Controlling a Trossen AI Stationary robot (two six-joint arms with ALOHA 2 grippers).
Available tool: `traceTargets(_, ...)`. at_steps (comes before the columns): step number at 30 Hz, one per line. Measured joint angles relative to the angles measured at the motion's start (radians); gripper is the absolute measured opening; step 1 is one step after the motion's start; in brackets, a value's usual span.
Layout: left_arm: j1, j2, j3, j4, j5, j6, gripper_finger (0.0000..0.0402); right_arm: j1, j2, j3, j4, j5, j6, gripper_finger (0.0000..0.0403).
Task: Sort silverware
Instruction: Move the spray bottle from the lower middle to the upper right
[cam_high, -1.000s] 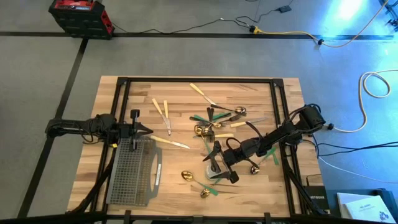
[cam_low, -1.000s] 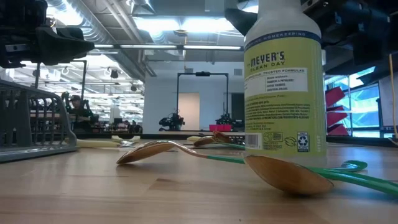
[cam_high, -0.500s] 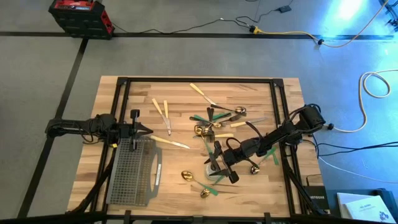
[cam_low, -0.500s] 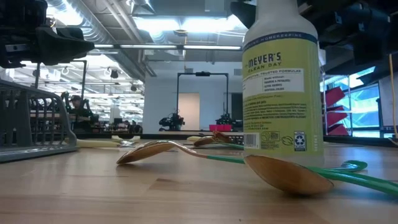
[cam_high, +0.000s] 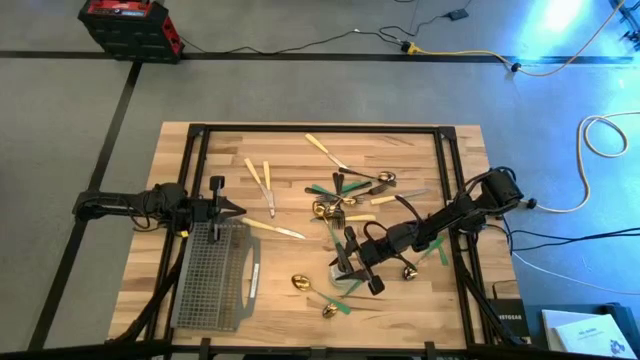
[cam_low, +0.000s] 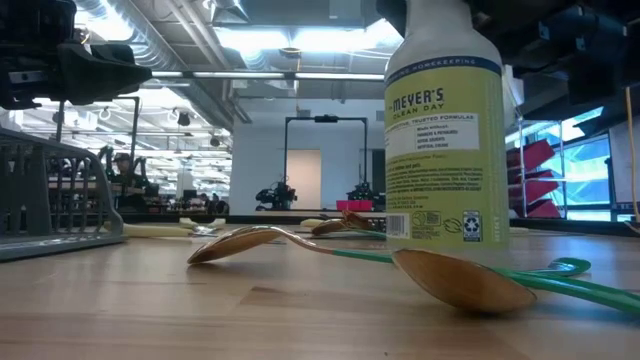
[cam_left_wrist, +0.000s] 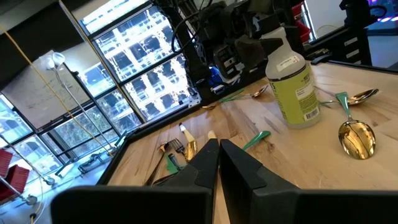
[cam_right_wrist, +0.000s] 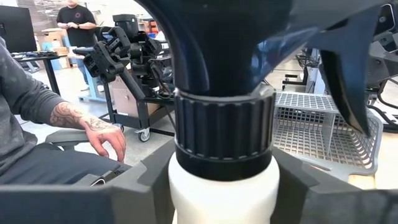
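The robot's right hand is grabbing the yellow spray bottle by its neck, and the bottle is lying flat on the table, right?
Not quite. The right hand grabs the spray bottle by its neck, but the bottle stands upright; the low view shows it.

Grey floor (cam_high: 300, 90), red toolbox (cam_high: 128, 25), yellow cable (cam_high: 470, 56).

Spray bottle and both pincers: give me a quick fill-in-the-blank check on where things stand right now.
1. The right pincer is closed around the neck of the yellow-green plastic spray ____.
2. The left pincer is ____, holding nothing.
3. The left pincer sits at the edge of the grey wire-mesh ____.
4. The gold-headed spoon nearest the low camera has a ____ handle.

Missing words: bottle; shut; caddy; green
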Motion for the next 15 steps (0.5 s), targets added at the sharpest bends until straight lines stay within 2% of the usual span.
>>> traceTargets(10,0.000,0.000,0.000,0.000,0.000,0.000,0.0000,0.000,0.000,0.000,0.005,0.001,0.008,0.0159)
traceTargets(15,0.000,0.000,0.000,0.000,0.000,0.000,0.0000,0.000,-0.001,-0.002,0.070,0.001,0.022,0.0159)
